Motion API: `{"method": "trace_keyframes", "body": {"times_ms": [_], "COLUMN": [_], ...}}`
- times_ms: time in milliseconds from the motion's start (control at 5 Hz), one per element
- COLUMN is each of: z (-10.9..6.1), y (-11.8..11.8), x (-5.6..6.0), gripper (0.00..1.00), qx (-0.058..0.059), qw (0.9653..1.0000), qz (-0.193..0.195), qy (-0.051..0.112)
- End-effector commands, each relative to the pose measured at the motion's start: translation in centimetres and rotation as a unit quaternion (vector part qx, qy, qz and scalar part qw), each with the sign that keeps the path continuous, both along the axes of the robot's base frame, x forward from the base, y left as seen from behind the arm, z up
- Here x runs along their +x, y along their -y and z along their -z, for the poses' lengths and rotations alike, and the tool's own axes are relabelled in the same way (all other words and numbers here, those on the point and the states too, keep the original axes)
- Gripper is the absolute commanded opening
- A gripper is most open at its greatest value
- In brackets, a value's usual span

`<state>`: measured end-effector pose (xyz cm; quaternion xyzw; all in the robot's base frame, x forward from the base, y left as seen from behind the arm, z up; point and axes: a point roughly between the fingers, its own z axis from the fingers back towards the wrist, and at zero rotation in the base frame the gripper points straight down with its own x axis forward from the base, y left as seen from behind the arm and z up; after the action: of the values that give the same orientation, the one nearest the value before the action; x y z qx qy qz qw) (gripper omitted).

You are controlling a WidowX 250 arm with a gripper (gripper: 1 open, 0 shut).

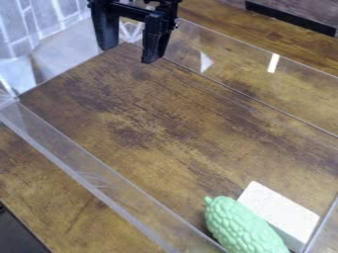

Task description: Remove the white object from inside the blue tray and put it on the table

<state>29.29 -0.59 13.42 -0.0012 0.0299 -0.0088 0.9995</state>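
One dark wood-grain table (145,114), streaked with worn pale patches, fills the view, fenced by clear acrylic walls (79,163). My gripper (136,38) hangs at the top edge, jaws apart and empty. A white object (280,210) lies flat at the lower right, touching a bumpy green toy (240,229).

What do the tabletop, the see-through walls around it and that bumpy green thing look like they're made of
The table looks like wood or wood-print laminate: dark brown grain with worn, lighter streaks and a dull sheen. The walls look like clear acrylic or similar plastic: transparent, with bright glossy edges and reflections. The green object looks like soft plastic or rubber: pale green, knobbly, matte; its material is uncertain.
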Motion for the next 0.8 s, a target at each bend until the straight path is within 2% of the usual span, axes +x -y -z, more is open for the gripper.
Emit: {"method": "trace_keyframes", "body": {"times_ms": [0,200,600], "z": [0.7,1.3,-0.2], "y": [-0.3,-0.7,-1.4], "x": [0.3,0.6,0.6], "gripper": [1.00,1.00,1.00], "qx": [-0.003,-0.009,-0.013], "qw": [1.0000,0.9999,0.9999], "qz": [-0.001,-0.003,-0.006], "qy": [-0.003,-0.005,0.003]}}
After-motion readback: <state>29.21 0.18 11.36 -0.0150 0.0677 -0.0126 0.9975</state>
